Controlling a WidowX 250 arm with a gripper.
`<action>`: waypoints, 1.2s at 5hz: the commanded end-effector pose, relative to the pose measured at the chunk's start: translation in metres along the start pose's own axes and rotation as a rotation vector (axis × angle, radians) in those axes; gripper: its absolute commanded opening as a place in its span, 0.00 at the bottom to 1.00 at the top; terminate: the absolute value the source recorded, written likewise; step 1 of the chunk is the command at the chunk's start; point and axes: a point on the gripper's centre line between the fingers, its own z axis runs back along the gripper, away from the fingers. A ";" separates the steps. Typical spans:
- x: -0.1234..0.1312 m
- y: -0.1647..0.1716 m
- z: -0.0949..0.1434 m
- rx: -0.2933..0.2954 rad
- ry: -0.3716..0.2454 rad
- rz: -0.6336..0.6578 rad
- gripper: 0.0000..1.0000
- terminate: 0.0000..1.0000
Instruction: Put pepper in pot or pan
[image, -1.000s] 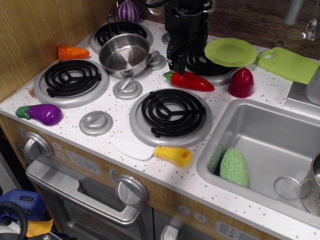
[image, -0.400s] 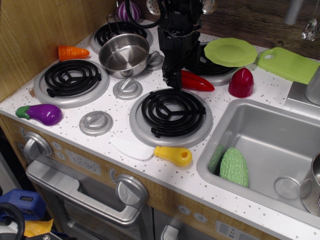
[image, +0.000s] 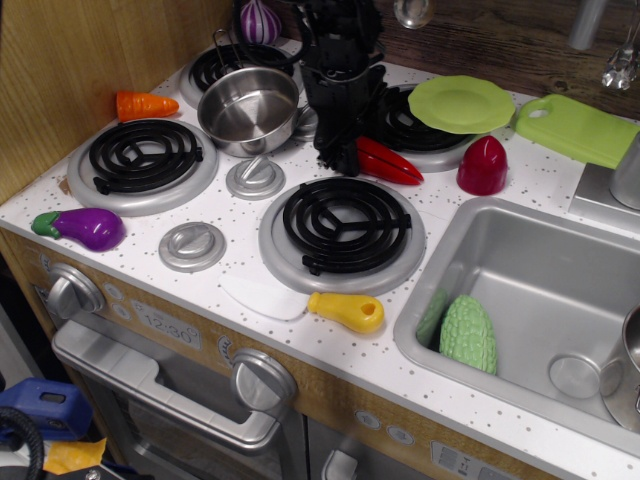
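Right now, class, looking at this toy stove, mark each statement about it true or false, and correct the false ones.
1. The pepper lies inside the pot. False: it lies on the counter, and the pot is empty.
2. The gripper is down at the pepper's stem end. True.
3. The carrot is in the sink. False: it lies on the counter left of the pot.
4. The eggplant lies near the counter's front left corner. True.
5. The plate is green. True.
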 end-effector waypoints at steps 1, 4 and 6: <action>0.005 -0.003 0.001 -0.015 0.009 -0.006 0.00 0.00; 0.027 -0.006 0.094 0.107 -0.278 -0.140 0.00 0.00; 0.080 -0.013 0.126 0.130 -0.405 -0.352 0.00 0.00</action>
